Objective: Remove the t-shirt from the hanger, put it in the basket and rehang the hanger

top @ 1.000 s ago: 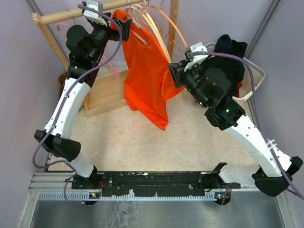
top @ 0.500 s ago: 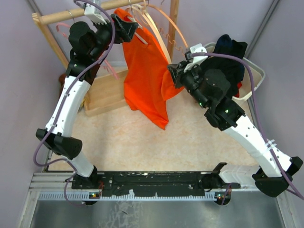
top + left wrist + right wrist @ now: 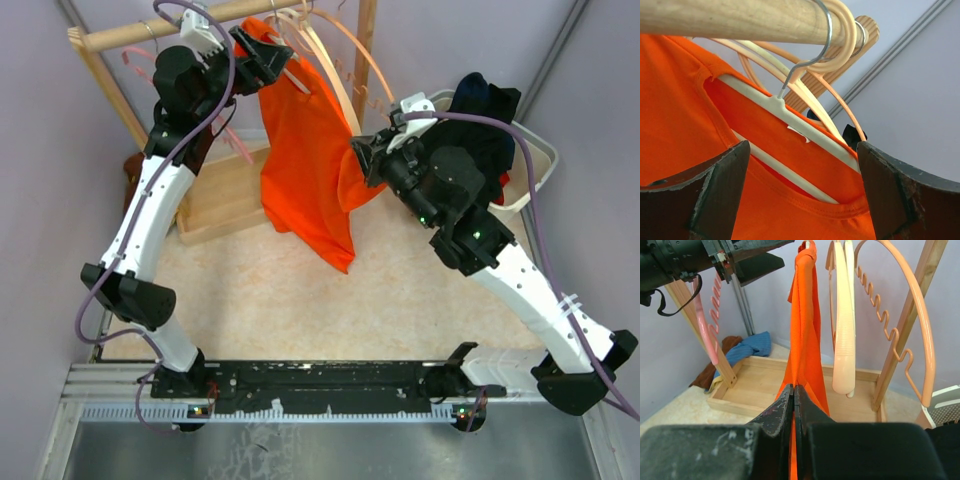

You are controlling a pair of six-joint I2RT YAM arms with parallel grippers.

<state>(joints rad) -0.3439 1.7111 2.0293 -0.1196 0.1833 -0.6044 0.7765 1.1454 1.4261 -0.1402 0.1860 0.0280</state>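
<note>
An orange t-shirt [image 3: 300,150] hangs on a cream hanger [image 3: 776,103], whose wire hook sits over the wooden rail [image 3: 730,17]. My left gripper [image 3: 268,55] is up at the rail, open. In the left wrist view its fingers straddle the collar [image 3: 805,197] and the hanger's bar without touching them, with the left gripper [image 3: 802,152] wide apart. My right gripper [image 3: 362,160] is shut on the t-shirt's right side, lower down. In the right wrist view the orange t-shirt [image 3: 807,330] runs from the rail down into the shut right gripper [image 3: 794,388].
Empty hangers share the rail: a cream one [image 3: 842,315], a peach one [image 3: 910,300] and a pink one [image 3: 710,325]. A blue cloth lies behind the rack's wooden base tray [image 3: 225,200]. A white basket [image 3: 535,165] with dark clothes [image 3: 485,105] stands at the right.
My left gripper has come down a little and swung right, to the t-shirt's collar under the rail. The right gripper has stayed shut on the t-shirt in the same place.
</note>
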